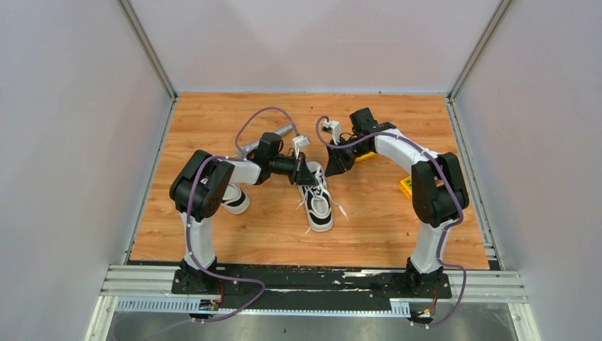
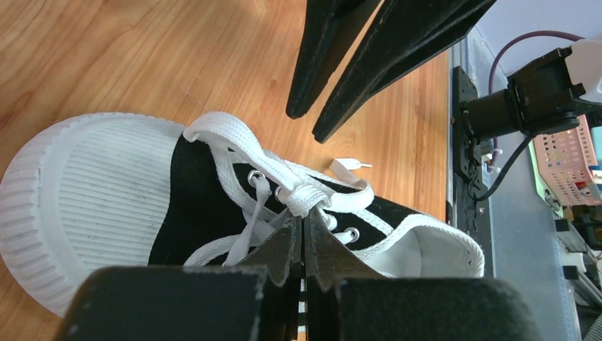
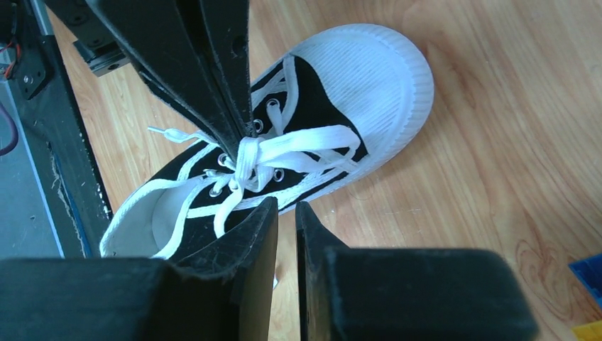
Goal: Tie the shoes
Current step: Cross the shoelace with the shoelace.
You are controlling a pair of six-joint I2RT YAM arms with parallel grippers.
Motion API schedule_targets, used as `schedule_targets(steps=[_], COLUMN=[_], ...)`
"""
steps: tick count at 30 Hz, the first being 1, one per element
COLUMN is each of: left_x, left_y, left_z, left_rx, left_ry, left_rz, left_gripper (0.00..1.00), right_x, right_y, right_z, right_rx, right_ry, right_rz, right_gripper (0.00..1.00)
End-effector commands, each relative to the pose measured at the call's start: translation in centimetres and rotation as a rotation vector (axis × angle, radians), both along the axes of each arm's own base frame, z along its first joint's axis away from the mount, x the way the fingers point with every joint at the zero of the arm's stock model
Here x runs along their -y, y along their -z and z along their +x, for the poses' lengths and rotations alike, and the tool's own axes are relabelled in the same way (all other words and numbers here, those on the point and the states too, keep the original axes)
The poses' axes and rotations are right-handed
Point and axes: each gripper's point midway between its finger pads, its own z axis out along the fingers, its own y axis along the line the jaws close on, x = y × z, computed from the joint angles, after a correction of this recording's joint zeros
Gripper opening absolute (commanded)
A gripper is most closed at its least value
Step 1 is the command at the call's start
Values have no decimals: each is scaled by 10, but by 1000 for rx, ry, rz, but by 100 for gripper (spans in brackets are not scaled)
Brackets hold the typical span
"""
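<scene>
Beyond the rail (image 1: pixel 312 280) that carries both arm bases, the left-hand sneaker (image 1: pixel 235 201) lies on the wooden bench (image 1: pixel 383 227). It is half hidden beneath the left arm's elbow, with only a white sole and a patch of black showing. To the right of it, at mid-bench, the centre sneaker (image 1: pixel 320 207) rests on its sole. Its heel opening is turned toward the bases and its white ribbed toe cap points away. Its white laces (image 3: pixel 305 141) run through the eyelets and cross over the tongue in loose flat bands, and one free end trails onto the bench beside the shoe. The left claw (image 2: pixel 302 226) reaches in over the lacing with its fingers together, pinched on the laces where they bunch at the middle eyelets. Facing it, the right claw (image 3: pixel 287 207) hangs just above the shoe's side, its fingers parted by a narrow gap with nothing between them. In both wrist views the tips of the two claws are near each other but not touching. Off to the right, a small yellow block (image 1: pixel 405 187) sits on the bench by the right arm's elbow, well apart from the shoe. Pale grey walls (image 1: pixel 305 42) close the bench in behind and on both sides.
</scene>
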Motion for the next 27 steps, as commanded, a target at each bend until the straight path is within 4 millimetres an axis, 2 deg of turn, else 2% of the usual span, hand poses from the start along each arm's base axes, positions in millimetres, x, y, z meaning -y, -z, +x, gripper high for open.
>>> schedule_targets(steps=[1, 12, 20, 27], left_x=[2, -5, -4, -3], left_y=[-5, -6, -8, -10], left_z=[2, -2, -5, -7], left_rx=[33, 46, 45, 42], left_ry=[20, 49, 71, 83], left_rz=[-33, -23, -41, -56], left_gripper=[0, 0, 0, 0], right_x=[-11, -27, -29, -29], right_y=[-11, -5, 7, -4], right_z=[-8, -21, -19, -19], right_rx=[13, -13, -24, 5], right_ry=[-73, -126, -123, -131], right_rz=[57, 70, 36, 53], right_gripper=[17, 20, 23, 24])
